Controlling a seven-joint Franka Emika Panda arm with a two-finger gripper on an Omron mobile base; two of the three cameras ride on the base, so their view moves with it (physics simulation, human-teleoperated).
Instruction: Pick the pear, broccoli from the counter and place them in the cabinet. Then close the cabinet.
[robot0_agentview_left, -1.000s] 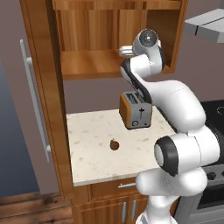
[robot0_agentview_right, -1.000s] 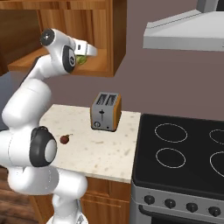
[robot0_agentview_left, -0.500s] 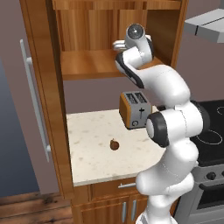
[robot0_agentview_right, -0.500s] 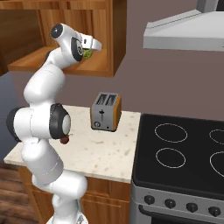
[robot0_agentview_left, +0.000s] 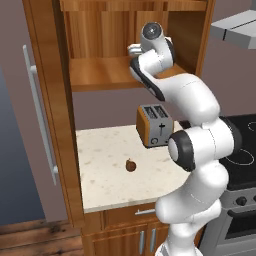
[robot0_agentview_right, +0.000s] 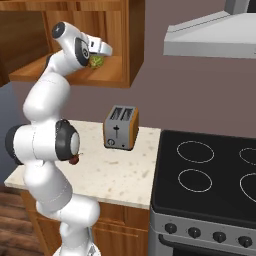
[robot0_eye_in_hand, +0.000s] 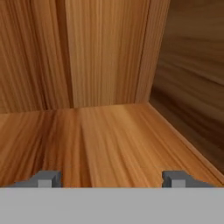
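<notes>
Gripper (robot0_eye_in_hand: 111, 178) fingers stand wide apart in the hand view, with nothing between them, looking across the bare wooden shelf toward the back corner of the cabinet (robot0_eye_in_hand: 109, 57). From the right base view the hand sits over the shelf with the broccoli (robot0_agentview_right: 96, 62) just beneath it, on or very near the shelf board; whether the floret has fully settled or rests against a finger cannot be told from here. The pear (robot0_agentview_left: 131, 165) lies on the counter (robot0_agentview_left: 105, 175), in front of the toaster (robot0_agentview_left: 155, 125) and apart from it. The cabinet door (robot0_agentview_left: 47, 110) hangs open at the left, its silver handle facing out.

One item looks delivered, one remains, and the door is not yet shut. The likely trouble is in backing out: the broccoli lies close under the hand, so a careless retreat could drag or nudge it off the shelf's front edge. The pear is round and could roll if approached off-centre. The arm's elbow also passes close to the toaster on the way down.
</notes>
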